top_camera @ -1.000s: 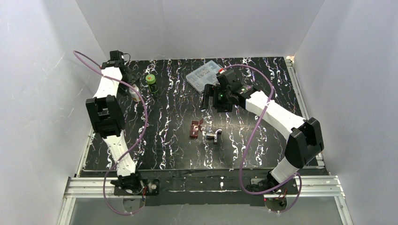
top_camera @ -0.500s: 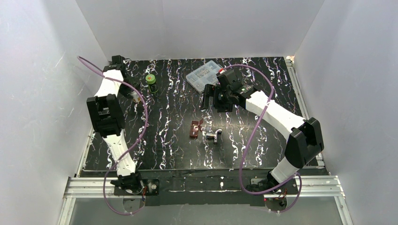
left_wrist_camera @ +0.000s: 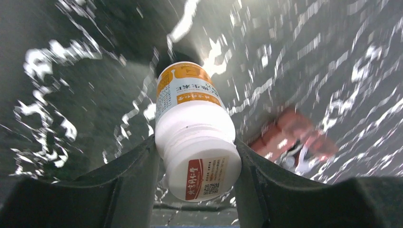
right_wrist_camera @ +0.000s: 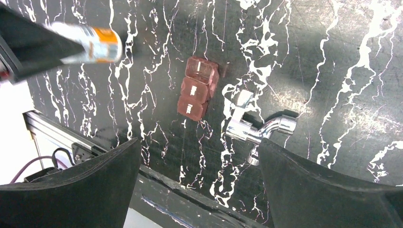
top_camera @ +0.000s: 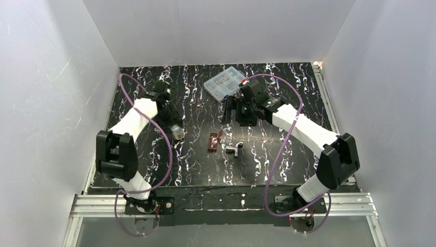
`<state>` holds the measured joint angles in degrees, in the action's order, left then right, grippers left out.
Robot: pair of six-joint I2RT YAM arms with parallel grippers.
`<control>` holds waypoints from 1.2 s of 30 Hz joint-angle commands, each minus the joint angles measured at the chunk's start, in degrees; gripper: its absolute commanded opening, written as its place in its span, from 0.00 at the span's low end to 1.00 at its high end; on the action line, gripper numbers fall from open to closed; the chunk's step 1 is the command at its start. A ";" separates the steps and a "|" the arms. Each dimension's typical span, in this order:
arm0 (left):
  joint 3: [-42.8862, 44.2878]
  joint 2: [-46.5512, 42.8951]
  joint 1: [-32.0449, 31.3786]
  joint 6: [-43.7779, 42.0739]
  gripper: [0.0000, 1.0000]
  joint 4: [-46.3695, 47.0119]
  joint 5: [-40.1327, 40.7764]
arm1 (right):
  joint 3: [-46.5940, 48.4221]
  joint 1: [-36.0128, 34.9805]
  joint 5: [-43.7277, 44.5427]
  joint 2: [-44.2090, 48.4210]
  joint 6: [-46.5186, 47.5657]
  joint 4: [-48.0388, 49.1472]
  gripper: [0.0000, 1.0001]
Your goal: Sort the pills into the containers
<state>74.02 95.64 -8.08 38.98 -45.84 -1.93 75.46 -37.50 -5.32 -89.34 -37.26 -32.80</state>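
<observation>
The dark red-brown case (top_camera: 214, 141) with pale marks lies flat mid-table. It also shows in the right wrist view (right_wrist_camera: 197, 89) and, blurred, in the left wrist view (left_wrist_camera: 294, 135). My left gripper (top_camera: 176, 129) is shut on a white pill bottle (left_wrist_camera: 195, 137) with an orange label, held above the table left of the case. The bottle also shows in the right wrist view (right_wrist_camera: 90, 43). My right gripper (top_camera: 234, 112) is open and empty, hovering above the table just behind the case; its jaws stand wide apart in the right wrist view (right_wrist_camera: 199, 190).
A shiny silver metal piece (top_camera: 232, 149) lies right of the case, seen also in the right wrist view (right_wrist_camera: 259, 128). A clear compartment box (top_camera: 224, 82) sits at the back centre. The table's near edge and metal rail (top_camera: 221, 198) run along the front.
My left arm has swung from the back left toward the centre, carrying the white bottle close to the case. The right gripper has shifted only slightly.
</observation>
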 commanded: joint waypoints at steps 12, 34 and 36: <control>-13.76 -12.36 -21.92 12.25 0.17 -1.01 10.52 | -3.64 -1.43 0.80 5.11 -0.06 2.06 0.98; -6.98 -20.93 -16.08 4.06 0.98 -5.85 8.29 | 0.41 -7.31 5.82 3.73 1.38 -0.11 0.98; -5.49 -21.39 -11.15 2.19 0.98 -5.73 6.73 | 2.17 -8.74 7.46 2.88 1.54 -1.10 0.98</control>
<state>64.36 76.84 -26.61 45.52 -49.36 6.33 72.77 -43.81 -0.91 -86.13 -36.99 -33.28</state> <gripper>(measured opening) 0.982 0.983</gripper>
